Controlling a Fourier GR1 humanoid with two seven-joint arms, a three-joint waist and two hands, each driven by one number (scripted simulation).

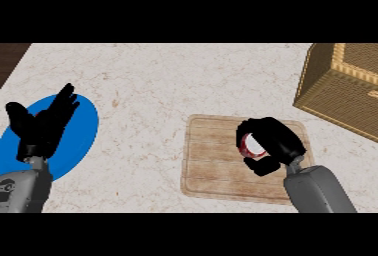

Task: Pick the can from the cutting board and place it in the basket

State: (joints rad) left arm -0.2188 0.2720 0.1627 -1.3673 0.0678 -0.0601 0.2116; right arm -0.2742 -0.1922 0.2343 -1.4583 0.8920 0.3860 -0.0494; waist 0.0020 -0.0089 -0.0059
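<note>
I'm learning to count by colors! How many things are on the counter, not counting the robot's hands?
Red and white: 1, the can
Blue: 1, the plate
Pale wood: 1, the cutting board
Woven tan: 1, the basket
Total: 4

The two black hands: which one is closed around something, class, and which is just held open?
The right hand curls round a red-and-white can over the wooden cutting board. The left hand is open above the blue plate.

A single head view looks steeply down, fairly close, at the counter (162, 80), its far edge seemingly cropped.
</note>
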